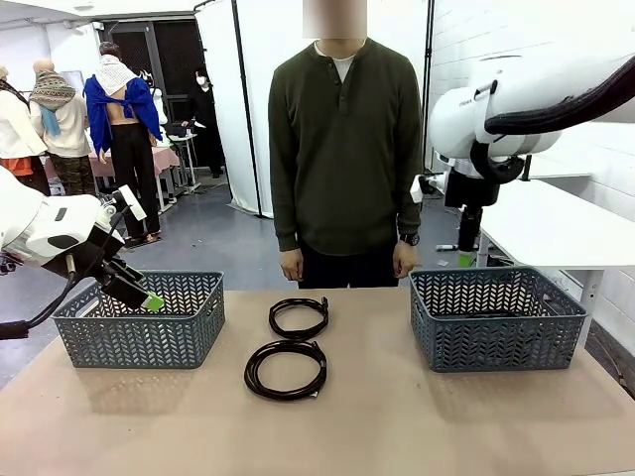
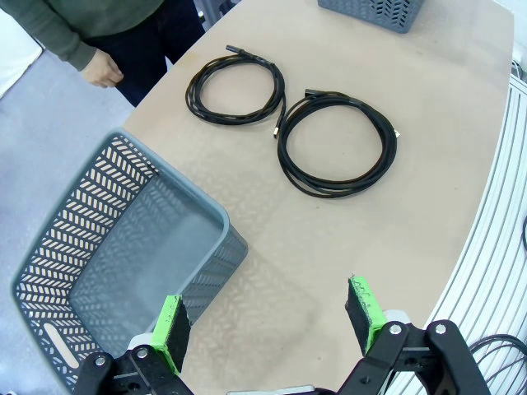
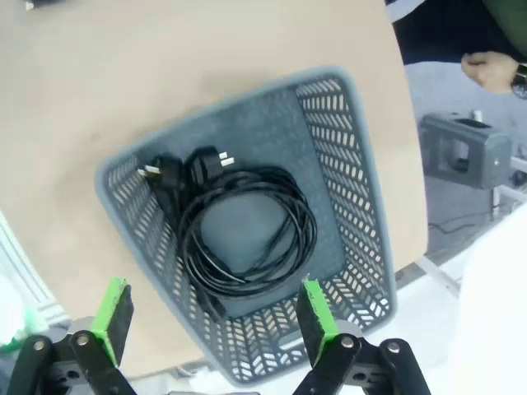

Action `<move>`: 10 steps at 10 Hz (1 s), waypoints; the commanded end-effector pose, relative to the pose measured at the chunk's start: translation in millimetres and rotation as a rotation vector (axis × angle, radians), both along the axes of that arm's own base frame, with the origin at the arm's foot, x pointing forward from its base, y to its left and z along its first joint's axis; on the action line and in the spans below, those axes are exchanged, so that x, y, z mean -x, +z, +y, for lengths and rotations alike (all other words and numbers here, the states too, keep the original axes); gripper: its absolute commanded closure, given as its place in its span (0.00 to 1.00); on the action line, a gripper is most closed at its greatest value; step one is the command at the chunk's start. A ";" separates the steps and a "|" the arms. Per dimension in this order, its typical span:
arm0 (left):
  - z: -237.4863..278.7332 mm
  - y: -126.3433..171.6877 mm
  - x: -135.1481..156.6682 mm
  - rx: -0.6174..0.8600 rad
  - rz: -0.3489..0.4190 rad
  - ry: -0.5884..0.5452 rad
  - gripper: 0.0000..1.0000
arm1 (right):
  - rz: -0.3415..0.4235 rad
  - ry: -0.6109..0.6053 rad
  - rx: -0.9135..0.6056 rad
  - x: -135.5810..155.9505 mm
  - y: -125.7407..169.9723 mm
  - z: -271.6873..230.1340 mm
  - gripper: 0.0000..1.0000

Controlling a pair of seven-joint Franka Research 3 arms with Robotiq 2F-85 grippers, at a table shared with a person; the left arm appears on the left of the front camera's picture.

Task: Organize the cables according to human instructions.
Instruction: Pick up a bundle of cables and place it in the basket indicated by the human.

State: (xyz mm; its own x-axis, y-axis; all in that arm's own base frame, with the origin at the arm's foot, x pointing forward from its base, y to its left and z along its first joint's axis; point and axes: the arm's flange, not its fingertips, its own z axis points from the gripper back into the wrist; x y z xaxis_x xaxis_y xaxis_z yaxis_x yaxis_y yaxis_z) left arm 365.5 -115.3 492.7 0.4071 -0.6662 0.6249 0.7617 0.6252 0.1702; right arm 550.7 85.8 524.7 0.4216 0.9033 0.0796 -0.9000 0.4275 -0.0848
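Front view: two black cables lie on the table between the baskets, far coil just beside near coil, the person standing behind. Left gripper hangs by the left basket, fingers apart, empty. Right gripper hangs above the right basket holding coiled cable, fingers apart.

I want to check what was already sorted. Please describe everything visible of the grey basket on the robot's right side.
The right basket is grey-blue, plastic by its look, rectangular with rounded corners. Its walls are a herringbone lattice, its floor is solid, and one short wall has a handle slot. It stands upright on the tan table. Inside lie coiled black cables with plug ends; their number is unclear. The open right tool hangs above it, not touching.
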 end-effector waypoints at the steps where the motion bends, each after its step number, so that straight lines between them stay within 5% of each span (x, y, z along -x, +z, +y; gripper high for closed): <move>1: 0.7 -0.9 -1.7 0.015 0.000 -0.001 0.00 | -0.072 -0.008 -0.073 18.6 -1.7 18.4 0.00; 4: 0.7 -0.9 -1.7 0.015 0.000 -0.001 0.00 | -0.138 0.039 -0.172 44.4 -12.9 42.6 0.00; 10: 0.7 -0.9 -1.7 0.015 0.000 -0.001 0.00 | -0.144 0.063 -0.335 88.2 -48.9 68.7 0.00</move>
State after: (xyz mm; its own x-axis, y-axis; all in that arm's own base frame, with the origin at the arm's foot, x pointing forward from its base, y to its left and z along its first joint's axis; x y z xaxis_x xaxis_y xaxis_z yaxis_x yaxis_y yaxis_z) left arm 365.5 -115.3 492.7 0.4071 -0.6662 0.6249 0.7617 0.6252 0.1702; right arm 469.9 160.6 486.4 0.3604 0.8496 0.3851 -0.9068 0.4159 -0.0691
